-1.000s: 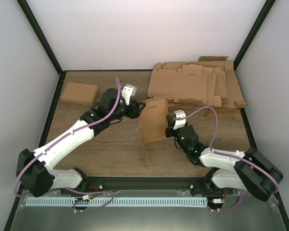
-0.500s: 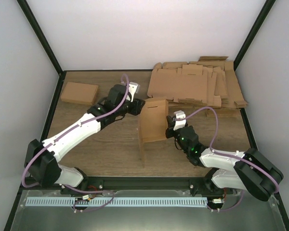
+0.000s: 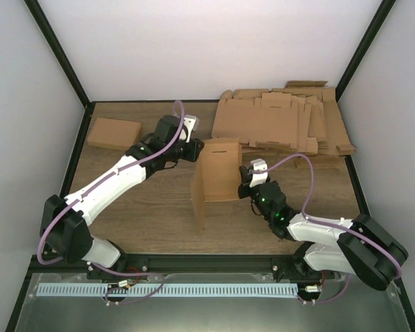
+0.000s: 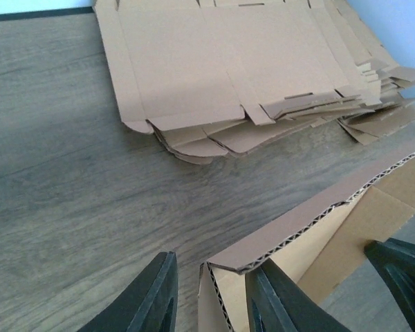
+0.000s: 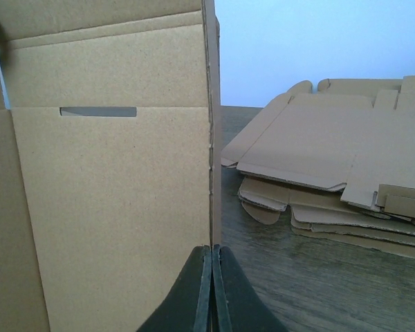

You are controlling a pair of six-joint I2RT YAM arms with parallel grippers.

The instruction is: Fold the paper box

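Right now the paper box (image 3: 218,173) sits mid-frame in the top view, half erected. One panel with a slot (image 5: 98,111) stands upright facing the right arm. A side wall runs from its left edge down-frame toward the arm bases, standing on the table (image 3: 145,207). Far from a closed box, by my read

Left gripper (image 4: 213,266) is at the top left corner of that upright panel. Wrist view shows its jaws apart, astride the corrugated corner, one outside the wall and one inside. There's a visible gap on the outer side – so it's open, not clamped

Right gripper (image 5: 211,250) is fully closed, jaws pressed together at bottom centre of its wrist view, partway up the panel's right-hand edge. Looks like a brace more than a pinch; can't tell if any cardboard is nipped there

Pile of flat blanks (image 3: 283,124) lies upper right in the top view, well apart from the work. A small folded box (image 3: 113,133) sits upper left

My read: the step in hand is getting hold of the wall corner to square it up. Next move needs the left jaws to seat on that corner without shoving the box over – right side bracing, then the wall turned along its crease
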